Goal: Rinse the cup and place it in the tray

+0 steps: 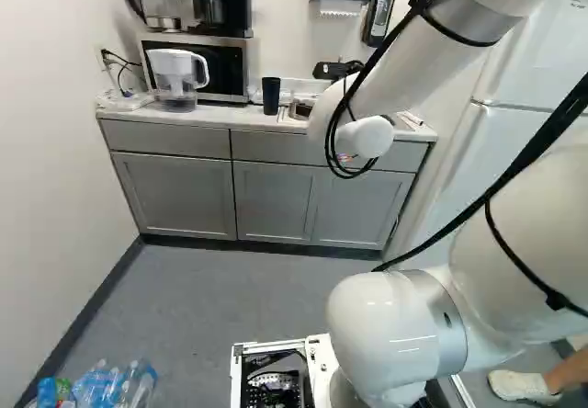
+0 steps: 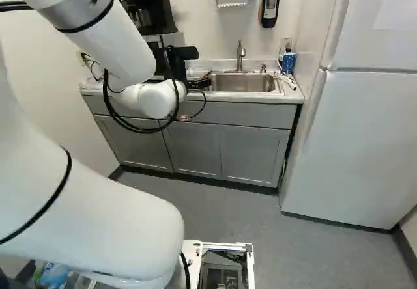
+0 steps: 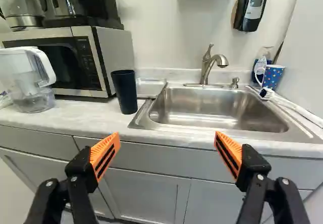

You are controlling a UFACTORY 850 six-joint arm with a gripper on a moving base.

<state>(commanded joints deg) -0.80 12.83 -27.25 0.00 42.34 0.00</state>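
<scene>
Black tumbler point(image 3: 125, 91) stands upright beside your steel sink point(image 3: 217, 108), near the shallow tray point(image 3: 150, 87); your gripper point(image 2: 199, 82) has its fingers spread wide.

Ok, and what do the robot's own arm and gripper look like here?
The arm is white and rounded, with grey metallic bands at its joints and black cables strapped along it. The gripper is black, with two jointed fingers, silver-coloured screws and orange pads marked by dark slots.
</scene>
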